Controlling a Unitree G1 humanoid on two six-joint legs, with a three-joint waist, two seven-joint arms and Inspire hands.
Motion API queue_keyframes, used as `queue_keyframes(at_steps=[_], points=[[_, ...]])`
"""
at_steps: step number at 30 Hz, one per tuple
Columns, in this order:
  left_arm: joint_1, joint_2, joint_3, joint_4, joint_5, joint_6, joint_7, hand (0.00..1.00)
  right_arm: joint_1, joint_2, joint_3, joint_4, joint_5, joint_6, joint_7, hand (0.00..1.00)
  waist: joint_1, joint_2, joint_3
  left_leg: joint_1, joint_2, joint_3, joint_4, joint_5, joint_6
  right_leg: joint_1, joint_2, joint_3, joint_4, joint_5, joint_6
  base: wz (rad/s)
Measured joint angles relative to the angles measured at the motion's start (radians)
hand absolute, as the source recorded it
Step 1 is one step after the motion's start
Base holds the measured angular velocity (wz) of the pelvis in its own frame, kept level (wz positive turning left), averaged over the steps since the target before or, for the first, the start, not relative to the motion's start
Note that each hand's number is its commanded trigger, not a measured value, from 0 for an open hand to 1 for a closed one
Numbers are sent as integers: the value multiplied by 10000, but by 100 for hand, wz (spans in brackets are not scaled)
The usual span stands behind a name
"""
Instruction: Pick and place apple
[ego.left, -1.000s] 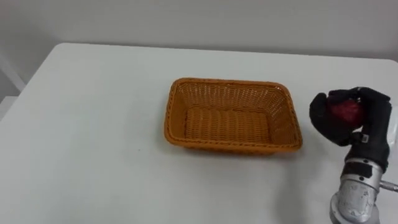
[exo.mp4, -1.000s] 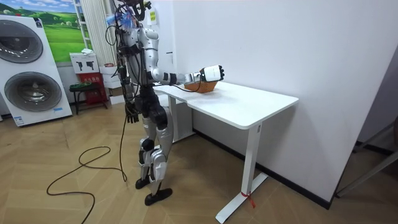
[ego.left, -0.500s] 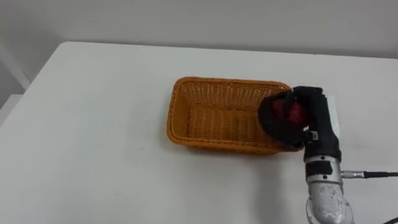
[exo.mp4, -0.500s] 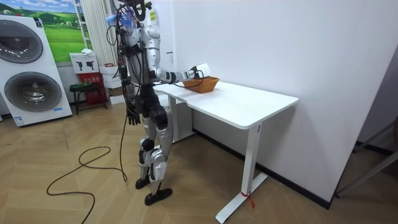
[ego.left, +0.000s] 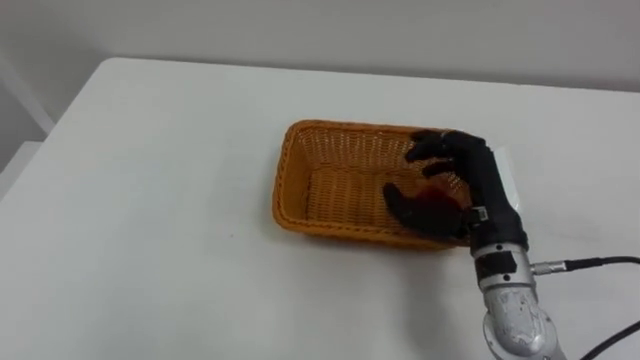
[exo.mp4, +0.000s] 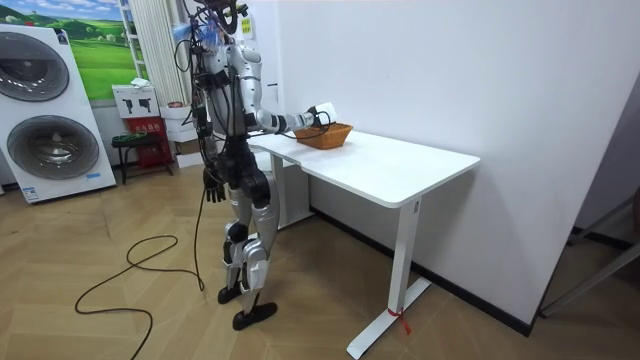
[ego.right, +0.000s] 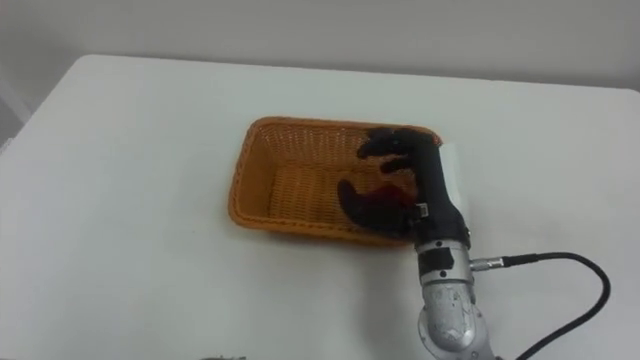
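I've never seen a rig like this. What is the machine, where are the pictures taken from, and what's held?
It is a humanoid robot standing at a white table. Two pictures come from cameras in its head, looking down; the third from a camera across the room. On the table sits an orange woven wicker basket. The robot's black right hand reaches into it with a dark red apple at its palm; its grip is unclear. Its left hand hangs at its side.

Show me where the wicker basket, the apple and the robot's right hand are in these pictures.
wicker basket (ego.left: 292, 175): left eye view, on its left wall.
apple (ego.left: 436, 190): left eye view, on the red skin between thumb and fingers.
right hand (ego.left: 480, 185): left eye view, on the hand's body behind the fingers.
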Motion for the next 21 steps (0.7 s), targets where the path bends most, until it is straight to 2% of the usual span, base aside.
queue_keyframes(at_steps=[4, 16, 21], points=[[-1, 0, -3, 1, 0, -1, -7, 0, -103, 0, 0, 0, 0, 0, 1, 0, -2, -67, 43, -37, -3, 7, 29, 0, 1, -25, -5, 14, 0, 0, 0, 0], [-73, -2, 49, 412, 0, -8, 0, 0, -105, 0, -115, -13, 83, -3, -31, 0, -28, -66, 24, 44, -6, 52, 56, 1, 3, 2, -13, 4, 9, 1, 1, 0], [-3, 33, 271, 374, -1, -10, 14, 0, -202, -32, -1121, -23, 100, -24, -798, 0, -123, -87, -7, 145, 1, 57, 2, 14, 18, 137, -35, -92, 7, 0, 4, 3]])
